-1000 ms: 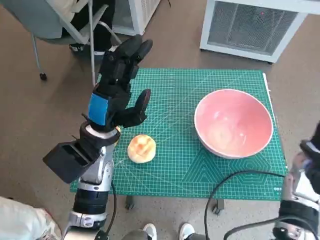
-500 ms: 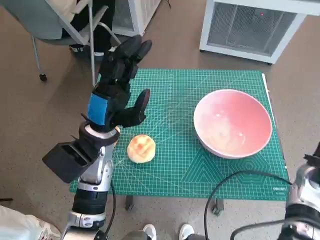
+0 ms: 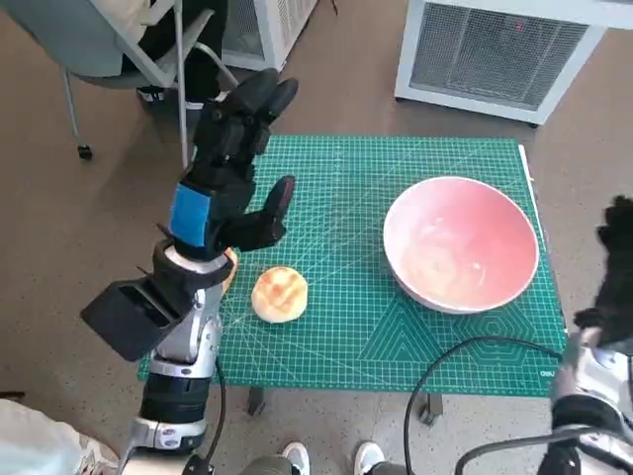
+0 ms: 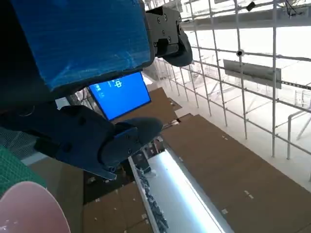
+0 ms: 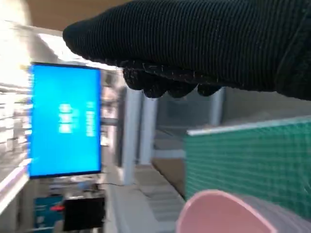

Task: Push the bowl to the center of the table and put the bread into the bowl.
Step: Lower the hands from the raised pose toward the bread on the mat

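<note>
On gridded green mat point(image 3: 336, 198): round glossy pink bowl point(image 3: 461, 243), domed bread point(image 3: 280, 294); left hand point(image 3: 232, 168) fingers spread.

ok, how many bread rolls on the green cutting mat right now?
2. Two golden bread rolls lie on the green cutting mat, near its front left corner, one beside the raised left hand and one mostly hidden by the left arm, and apart from the pink bowl. None shows inside the bowl.

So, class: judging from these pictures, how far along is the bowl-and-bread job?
Nothing looks done yet. The pink bowl sits toward the right side of the green mat, empty. The bread lies on the mat near the left front. The left hand hovers raised above the mat, holding nothing; the right hand is beside the table's right edge. Pushing and loading both remain.
</note>
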Robot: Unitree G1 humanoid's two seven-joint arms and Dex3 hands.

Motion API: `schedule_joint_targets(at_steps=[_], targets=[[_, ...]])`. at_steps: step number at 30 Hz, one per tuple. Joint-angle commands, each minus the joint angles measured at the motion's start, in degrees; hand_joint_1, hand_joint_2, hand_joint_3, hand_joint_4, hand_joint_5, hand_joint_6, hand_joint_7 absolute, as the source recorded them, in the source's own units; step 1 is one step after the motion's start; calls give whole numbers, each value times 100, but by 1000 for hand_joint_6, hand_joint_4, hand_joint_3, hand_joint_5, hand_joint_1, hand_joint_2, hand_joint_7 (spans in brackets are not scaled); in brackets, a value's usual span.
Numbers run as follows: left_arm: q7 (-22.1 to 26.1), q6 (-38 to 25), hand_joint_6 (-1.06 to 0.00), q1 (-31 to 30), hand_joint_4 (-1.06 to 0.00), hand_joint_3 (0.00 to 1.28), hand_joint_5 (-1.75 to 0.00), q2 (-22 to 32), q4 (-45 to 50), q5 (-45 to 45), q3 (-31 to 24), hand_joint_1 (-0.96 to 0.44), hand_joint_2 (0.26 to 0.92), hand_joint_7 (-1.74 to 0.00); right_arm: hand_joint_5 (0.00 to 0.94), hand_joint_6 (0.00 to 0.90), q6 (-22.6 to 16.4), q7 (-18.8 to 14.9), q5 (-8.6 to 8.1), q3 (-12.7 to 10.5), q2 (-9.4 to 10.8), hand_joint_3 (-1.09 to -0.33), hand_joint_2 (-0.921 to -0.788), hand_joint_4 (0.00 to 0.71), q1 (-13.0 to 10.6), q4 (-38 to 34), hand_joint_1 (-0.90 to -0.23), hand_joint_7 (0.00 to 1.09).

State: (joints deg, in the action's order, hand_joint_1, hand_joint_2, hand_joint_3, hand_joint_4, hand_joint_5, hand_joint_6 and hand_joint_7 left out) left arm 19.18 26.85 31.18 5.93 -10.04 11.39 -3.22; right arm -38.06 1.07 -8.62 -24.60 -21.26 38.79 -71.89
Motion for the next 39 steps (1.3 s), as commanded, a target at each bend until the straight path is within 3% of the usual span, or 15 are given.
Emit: schedule_joint_targets(at_steps=[1,20,30,39], targets=[[4,-34,1,-1,1,806,-544,95,103,21,-57,-205,736,-699,5,154,401,84,71,128,229,-796,-921,226,75,-197,-484,306],[-110,-61,1,-156,1,770,-598,239,318,-48,-158,-212,731,-759,15,157,992,-203,67,407,735,-811,-921,264,567,-349,-479,349],[-251,-123,1,-299,1,748,-617,327,481,-112,-224,-209,735,-783,5,133,1201,-474,-50,340,1022,-819,-921,252,841,-385,-474,372],[-379,-284,1,-465,1,718,-623,385,745,-154,-255,-217,747,-798,0,94,1313,-385,78,425,1286,-823,-921,246,1060,-398,-476,455]])
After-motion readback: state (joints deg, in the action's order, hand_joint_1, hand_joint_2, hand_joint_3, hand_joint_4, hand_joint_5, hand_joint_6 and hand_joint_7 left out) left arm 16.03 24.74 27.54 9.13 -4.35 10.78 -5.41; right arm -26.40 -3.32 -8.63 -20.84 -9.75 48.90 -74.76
